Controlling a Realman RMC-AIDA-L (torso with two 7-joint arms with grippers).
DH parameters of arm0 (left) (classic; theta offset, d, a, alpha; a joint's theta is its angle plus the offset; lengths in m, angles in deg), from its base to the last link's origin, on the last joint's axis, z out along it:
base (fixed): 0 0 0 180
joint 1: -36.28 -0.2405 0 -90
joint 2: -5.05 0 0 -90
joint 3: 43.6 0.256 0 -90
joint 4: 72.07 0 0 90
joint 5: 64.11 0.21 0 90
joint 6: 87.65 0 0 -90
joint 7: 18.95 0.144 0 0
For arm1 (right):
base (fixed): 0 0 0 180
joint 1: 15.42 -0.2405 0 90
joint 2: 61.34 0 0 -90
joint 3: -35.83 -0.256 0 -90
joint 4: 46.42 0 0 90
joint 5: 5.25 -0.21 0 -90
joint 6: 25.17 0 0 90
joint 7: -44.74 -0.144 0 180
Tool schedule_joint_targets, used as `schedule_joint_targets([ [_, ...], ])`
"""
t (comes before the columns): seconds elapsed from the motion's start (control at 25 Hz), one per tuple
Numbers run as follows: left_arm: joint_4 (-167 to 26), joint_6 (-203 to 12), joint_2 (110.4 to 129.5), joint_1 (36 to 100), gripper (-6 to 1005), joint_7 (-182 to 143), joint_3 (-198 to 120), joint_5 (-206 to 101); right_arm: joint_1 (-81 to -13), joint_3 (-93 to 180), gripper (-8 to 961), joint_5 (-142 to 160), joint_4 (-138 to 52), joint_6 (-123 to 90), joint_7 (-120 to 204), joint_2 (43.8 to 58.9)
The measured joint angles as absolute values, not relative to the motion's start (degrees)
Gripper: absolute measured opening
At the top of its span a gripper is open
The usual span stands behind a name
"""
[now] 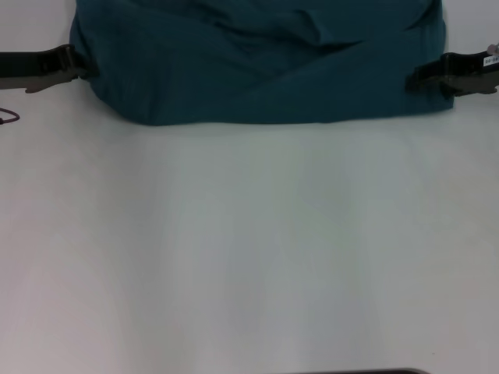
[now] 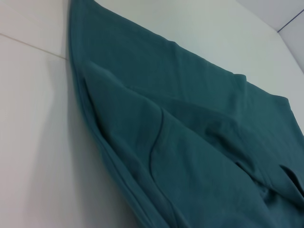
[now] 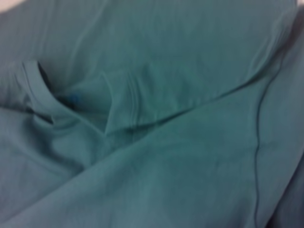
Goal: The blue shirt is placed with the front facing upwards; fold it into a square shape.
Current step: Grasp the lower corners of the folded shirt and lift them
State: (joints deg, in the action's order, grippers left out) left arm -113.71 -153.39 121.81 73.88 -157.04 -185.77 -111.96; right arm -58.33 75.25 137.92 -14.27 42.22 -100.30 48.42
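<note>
The blue shirt [image 1: 257, 70] lies bunched in a folded mass at the far edge of the white table [image 1: 249, 249], plain teal side showing, with creases across it. My left gripper [image 1: 76, 65] reaches in from the left and meets the shirt's left edge. At the shirt's right edge sits my right gripper [image 1: 419, 78]. The left wrist view shows the blue shirt [image 2: 190, 152] with a curved seam and layered folds on the table. Teal cloth of the blue shirt [image 3: 156, 142] fills the right wrist view, with a ribbed collar and a stitched hem folded over.
The white table stretches wide and bare in front of the shirt. A thin dark red cable [image 1: 8, 117] pokes in at the left edge. A dark strip [image 1: 374, 372] shows at the near edge. A seam line [image 2: 33, 45] crosses the table surface.
</note>
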Motion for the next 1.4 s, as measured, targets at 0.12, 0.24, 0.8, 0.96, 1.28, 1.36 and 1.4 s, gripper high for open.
schedule_joint_targets([
  [0.12, -113.7, -153.4, 121.85, 73.9, -2, -157.0, -185.8, -112.0, -58.0, 75.4, 678, 137.8, -13.3, 42.9, -100.5, 48.55],
  [0.24, -113.6, -153.4, 121.86, 73.9, -2, -157.0, -185.8, -112.0, -58.0, 75.4, 615, 138.0, -13.2, 43.4, -100.5, 48.34],
  [0.8, -113.3, -154.9, 120.59, 74.6, -1, -157.5, -185.2, -111.5, -57.8, 75.7, 63, 138.4, -12.5, 46.9, -100.9, 46.76],
  [0.96, -113.2, -162.6, 117.17, 74.7, -2, -158.9, -182.7, -111.4, -57.6, 75.7, 37, 138.4, -8.9, 54.3, -100.7, 45.95],
  [1.28, -113.4, -176.9, 111.92, 74.8, -2, -160.3, -181.3, -107.8, -56.7, 75.9, 41, 143.8, -3.3, 69.6, -100.4, 45.09],
  [1.36, -114.1, -180.9, 111.49, 74.8, -2, -160.5, -181.4, -103.9, -56.2, 76.0, 42, 145.1, -2.5, 73.3, -99.5, 45.43],
  [1.4, -114.5, -182.1, 111.46, 74.8, -2, -160.5, -181.4, -102.7, -55.8, 76.1, 43, 145.7, -2.1, 74.8, -98.9, 45.67],
])
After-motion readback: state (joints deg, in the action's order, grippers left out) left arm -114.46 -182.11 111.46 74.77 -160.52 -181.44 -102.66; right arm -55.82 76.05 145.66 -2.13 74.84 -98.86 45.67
